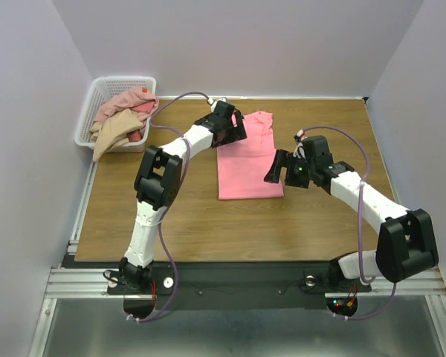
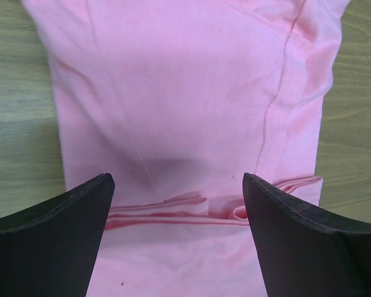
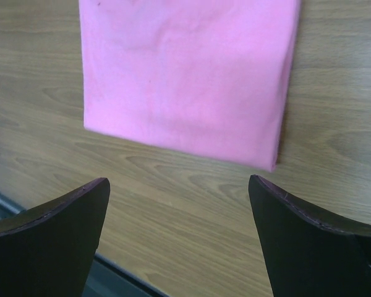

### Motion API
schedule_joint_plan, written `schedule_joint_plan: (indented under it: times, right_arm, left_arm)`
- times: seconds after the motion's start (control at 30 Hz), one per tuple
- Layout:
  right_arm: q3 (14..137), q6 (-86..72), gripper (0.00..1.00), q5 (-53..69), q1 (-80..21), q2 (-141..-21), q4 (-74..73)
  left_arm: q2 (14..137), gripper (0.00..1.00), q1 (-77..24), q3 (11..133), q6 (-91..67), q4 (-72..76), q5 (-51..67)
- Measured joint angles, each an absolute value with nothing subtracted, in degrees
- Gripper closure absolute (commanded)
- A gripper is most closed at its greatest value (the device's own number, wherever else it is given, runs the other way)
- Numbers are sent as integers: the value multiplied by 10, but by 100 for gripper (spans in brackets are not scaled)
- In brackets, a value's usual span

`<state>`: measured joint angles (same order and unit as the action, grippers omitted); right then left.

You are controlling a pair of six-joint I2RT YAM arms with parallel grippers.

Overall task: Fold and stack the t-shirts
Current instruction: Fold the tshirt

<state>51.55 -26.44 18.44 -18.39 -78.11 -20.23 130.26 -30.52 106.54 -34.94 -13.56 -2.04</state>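
A bright salmon-pink t-shirt point(image 1: 247, 160) lies partly folded into a long strip in the middle of the wooden table. My left gripper point(image 1: 234, 132) hovers open over its far left part, with a folded sleeve and layered edges point(image 2: 235, 207) showing between the fingers and nothing gripped. My right gripper point(image 1: 277, 168) stands open beside the shirt's right edge. Its wrist view shows the shirt's near end point(image 3: 191, 74) ahead and bare wood between the fingers. More t-shirts point(image 1: 123, 119), dusty pink, rose and tan, lie heaped in the basket at the back left.
The white plastic lattice basket point(image 1: 91, 111) sits at the table's far left corner, a tan shirt hanging over its front rim. White walls enclose the table on three sides. The metal rail point(image 1: 245, 281) runs along the near edge by the arm bases.
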Motion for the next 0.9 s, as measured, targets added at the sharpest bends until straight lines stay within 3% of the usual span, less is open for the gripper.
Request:
schedule_joint_plan:
  times: [0.1, 0.37, 0.53, 0.63, 0.73, 0.77, 0.9]
  right_arm:
    - [515, -270, 0, 155, -184, -774, -203]
    - [489, -314, 0, 115, -184, -801, -206]
    - [474, -338, 7, 100, -184, -828, -208]
    - [468, -350, 10, 94, -184, -837, -209]
    - [468, -359, 13, 92, -184, -846, -209]
    - [468, -361, 20, 90, -184, -849, -209]
    - [467, -364, 24, 85, -184, -857, -209]
  left_arm:
    - [1264, 2, -305, 1035, -347, -142, -27]
    - [883, 1, -346, 680, -392, -73, -47]
    - [786, 2, -360, 531, -445, -28, -49]
    - [808, 7, -385, 473, -473, -19, -43]
    - [847, 24, -408, 441, -500, -15, -28]
    - [855, 37, -411, 436, -506, -14, -25]
    - [874, 40, -411, 430, -531, -5, -22]
